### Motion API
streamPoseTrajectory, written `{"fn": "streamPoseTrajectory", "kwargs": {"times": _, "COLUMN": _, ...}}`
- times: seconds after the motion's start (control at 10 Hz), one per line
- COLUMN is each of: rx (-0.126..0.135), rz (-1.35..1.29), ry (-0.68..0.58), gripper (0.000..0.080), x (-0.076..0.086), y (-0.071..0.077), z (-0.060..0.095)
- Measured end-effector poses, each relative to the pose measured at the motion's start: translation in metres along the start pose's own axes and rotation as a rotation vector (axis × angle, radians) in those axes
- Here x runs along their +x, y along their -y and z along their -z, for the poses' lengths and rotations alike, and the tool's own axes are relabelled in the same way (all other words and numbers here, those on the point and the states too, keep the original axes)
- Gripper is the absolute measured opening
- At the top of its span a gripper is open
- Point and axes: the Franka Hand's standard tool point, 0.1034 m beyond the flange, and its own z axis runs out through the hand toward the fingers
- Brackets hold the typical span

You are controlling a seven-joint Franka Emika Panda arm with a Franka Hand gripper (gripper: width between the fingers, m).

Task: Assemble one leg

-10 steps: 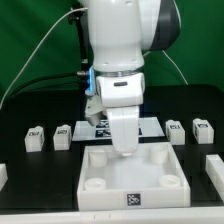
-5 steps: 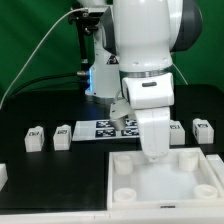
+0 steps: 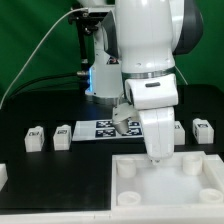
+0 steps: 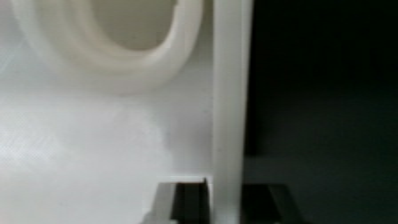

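Small white legs with black-and-white markers stand in a row on the black table: two at the exterior view's left (image 3: 36, 137) (image 3: 63, 136) and two at the right (image 3: 203, 129), one partly hidden behind the arm. My gripper (image 3: 154, 153) reaches down onto the back wall of the large white panel (image 3: 170, 185) with round corner sockets. In the wrist view the panel's upright wall (image 4: 226, 100) runs between my two dark fingers (image 4: 178, 202), and the gripper (image 4: 222, 203) is shut on it. A round socket (image 4: 111, 40) shows beside the wall. No leg is in the gripper.
The marker board (image 3: 105, 129) lies behind the panel, between the legs. A small white part (image 3: 3, 172) sits at the exterior view's left edge. The arm's white body hides the table's middle back. A green backdrop stands behind.
The arm and the white panel have moved together toward the exterior view's right. Most of the shift came early, with a small further shift since half a second ago.
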Motion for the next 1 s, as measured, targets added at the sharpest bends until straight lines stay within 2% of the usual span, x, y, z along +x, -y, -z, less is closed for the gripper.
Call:
{"fn": "streamPoseTrajectory", "kwargs": {"times": 0.1, "rx": 0.000, "rz": 0.000, "ry": 0.000, "gripper": 0.0149, "x": -0.0003, "y": 0.0000, "z": -0.0001}}
{"fn": "streamPoseTrajectory", "kwargs": {"times": 0.2, "rx": 0.000, "rz": -0.001, "ry": 0.000, "gripper": 0.0342, "x": -0.0005, "y": 0.0001, "z": -0.0002}}
{"fn": "streamPoseTrajectory", "kwargs": {"times": 0.3, "rx": 0.000, "rz": -0.001, "ry": 0.001, "gripper": 0.0342, "x": -0.0007, "y": 0.0001, "z": -0.0002}}
{"fn": "streamPoseTrajectory", "kwargs": {"times": 0.4, "rx": 0.000, "rz": -0.001, "ry": 0.001, "gripper": 0.0527, "x": -0.0008, "y": 0.0001, "z": -0.0003}}
{"fn": "streamPoseTrajectory", "kwargs": {"times": 0.5, "rx": 0.001, "rz": -0.002, "ry": 0.001, "gripper": 0.0624, "x": -0.0010, "y": 0.0001, "z": -0.0003}}
{"fn": "streamPoseTrajectory", "kwargs": {"times": 1.0, "rx": 0.001, "rz": -0.002, "ry": 0.001, "gripper": 0.0649, "x": -0.0014, "y": 0.0002, "z": -0.0004}}
